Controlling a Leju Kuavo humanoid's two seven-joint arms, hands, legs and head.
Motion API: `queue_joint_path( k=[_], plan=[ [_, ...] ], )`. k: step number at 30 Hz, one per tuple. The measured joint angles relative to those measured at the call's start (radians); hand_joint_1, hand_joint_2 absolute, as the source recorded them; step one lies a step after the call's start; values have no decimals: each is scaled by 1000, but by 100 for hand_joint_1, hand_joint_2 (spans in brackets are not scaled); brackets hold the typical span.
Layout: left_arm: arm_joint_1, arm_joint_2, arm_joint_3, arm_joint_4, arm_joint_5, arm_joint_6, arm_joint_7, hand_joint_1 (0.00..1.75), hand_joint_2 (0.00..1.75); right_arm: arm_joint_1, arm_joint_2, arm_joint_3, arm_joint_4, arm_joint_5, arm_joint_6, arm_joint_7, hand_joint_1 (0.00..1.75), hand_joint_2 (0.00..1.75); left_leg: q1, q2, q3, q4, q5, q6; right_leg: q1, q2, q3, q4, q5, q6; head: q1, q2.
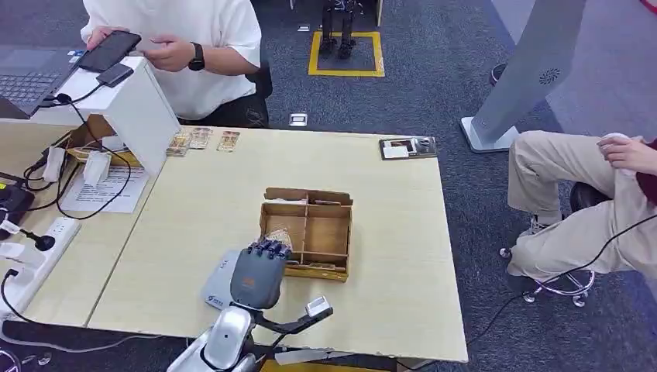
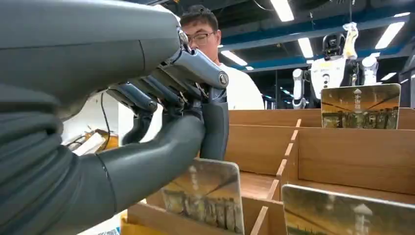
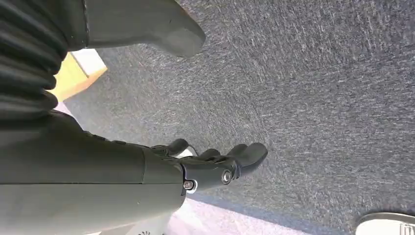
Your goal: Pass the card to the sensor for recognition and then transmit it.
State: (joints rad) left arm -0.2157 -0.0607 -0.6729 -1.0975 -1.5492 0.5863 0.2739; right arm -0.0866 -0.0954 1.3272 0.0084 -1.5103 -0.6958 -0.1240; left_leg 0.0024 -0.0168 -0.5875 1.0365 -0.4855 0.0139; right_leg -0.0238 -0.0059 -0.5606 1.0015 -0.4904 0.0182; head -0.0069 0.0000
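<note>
Left hand (image 1: 256, 275) hovers fingers half closed around a card (image 2: 205, 197) standing in the wooden divider box (image 1: 327, 232).

A robotics lab: humanoid robots (image 2: 336, 63) on stands, grey carpet (image 1: 434, 93), a laptop (image 1: 27, 74) and cabling.

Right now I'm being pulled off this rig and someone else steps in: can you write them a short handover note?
Left hand: over the wooden divider box, fingers around a card standing in the near-left compartment; a grip cannot be confirmed.
Right hand: hangs over the carpet, fingers loosely apart, holding nothing.
More cards stand in other compartments.
The grey pad beside the box may be the sensor.
Done: nothing yet.
Left: lift the card, present it to the sensor, pass it on.
</note>
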Motion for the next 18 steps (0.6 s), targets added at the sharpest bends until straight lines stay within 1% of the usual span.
queue_joint_path(
  k=[9,13,17,18],
  plan=[
    [-10,2,-7,13,0,-19,-21,175,175,-1,0,4,0,0,0,-1,0,175,0,0,2,0,0,0,0,0,2,0,0,0,0,0],
    [-13,2,-7,20,0,-30,-53,175,175,-1,0,7,0,-1,0,-1,0,175,0,0,4,0,0,0,0,0,4,0,0,0,0,0],
    [-13,2,-7,27,0,-24,-74,175,175,-1,0,8,0,-2,0,-1,0,175,0,0,5,0,0,0,0,-1,6,0,0,0,0,0],
    [-12,2,-7,27,0,-21,-75,117,175,-1,0,8,0,-2,0,-1,0,175,0,0,6,0,0,0,0,-1,7,0,0,0,0,0]
  ],
)
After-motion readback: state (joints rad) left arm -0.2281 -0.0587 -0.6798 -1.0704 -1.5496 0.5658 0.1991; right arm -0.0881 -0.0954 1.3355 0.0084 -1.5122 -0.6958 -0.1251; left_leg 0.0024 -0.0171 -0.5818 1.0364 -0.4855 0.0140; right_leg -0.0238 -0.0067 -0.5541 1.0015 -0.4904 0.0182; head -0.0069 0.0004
